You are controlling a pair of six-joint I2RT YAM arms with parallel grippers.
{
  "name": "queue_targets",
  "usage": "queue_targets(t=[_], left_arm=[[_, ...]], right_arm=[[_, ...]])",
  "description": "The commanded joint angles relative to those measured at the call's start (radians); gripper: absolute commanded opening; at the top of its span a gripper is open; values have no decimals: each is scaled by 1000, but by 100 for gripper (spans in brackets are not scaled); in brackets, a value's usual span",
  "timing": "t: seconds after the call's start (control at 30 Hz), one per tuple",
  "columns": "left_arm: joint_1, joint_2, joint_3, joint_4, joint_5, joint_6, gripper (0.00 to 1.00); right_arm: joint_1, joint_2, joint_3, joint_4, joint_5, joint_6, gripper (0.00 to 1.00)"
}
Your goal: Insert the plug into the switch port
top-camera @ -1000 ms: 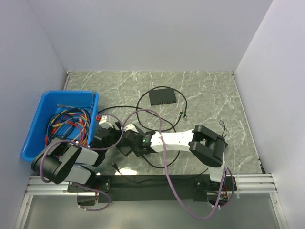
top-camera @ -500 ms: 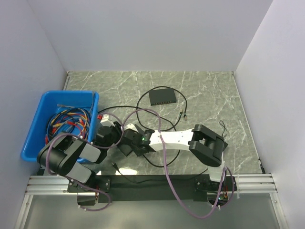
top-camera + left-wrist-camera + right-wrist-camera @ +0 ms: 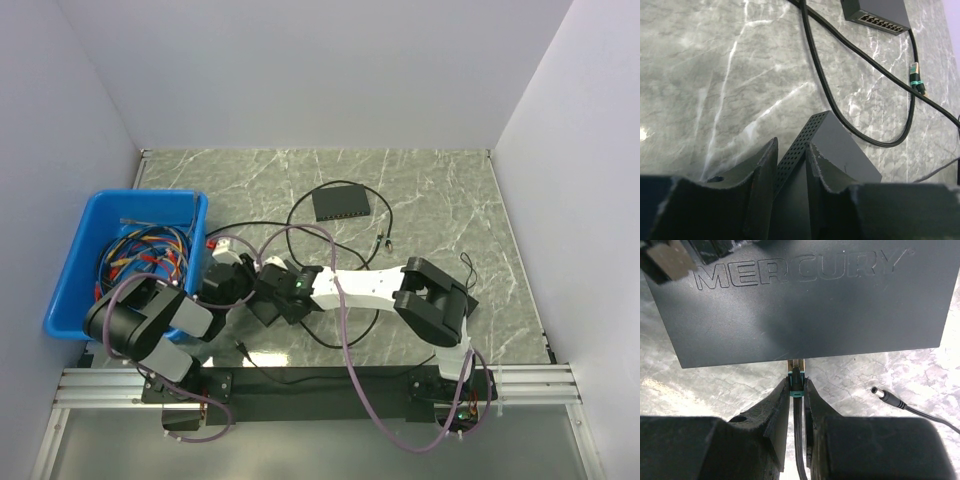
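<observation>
— Right wrist: right fingers (image 3: 782,395) clamp the plug (image 3: 797,382), its tip meeting the black box (image 3: 800,305) marked MERCURY.
— Left fingers (image 3: 769,160)?
— Pinching that box's perforated side, near the tabletop's (image 3: 715,75) near edge.

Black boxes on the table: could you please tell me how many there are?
2. The far box lies centrally on the table; the near box sits between the left gripper and right gripper. Others may be hidden.
</observation>
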Motion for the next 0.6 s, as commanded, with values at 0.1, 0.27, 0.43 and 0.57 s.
queue_targets(t=[0.1,0.27,0.43,0.57], left_arm=[[-31,84,11,-104,178,-28,28],[-29,107,14,-91,189,-28,13],[-31,136,27,-90,201,-27,6],[-25,171,34,-82,218,-31,5]], right_arm=[[-43,-2,139,164,6,-13,0],[-58,19,191,156,-8,-22,0],[-75,53,222,154,-14,-24,0],[-92,76,208,168,-24,-19,0]])
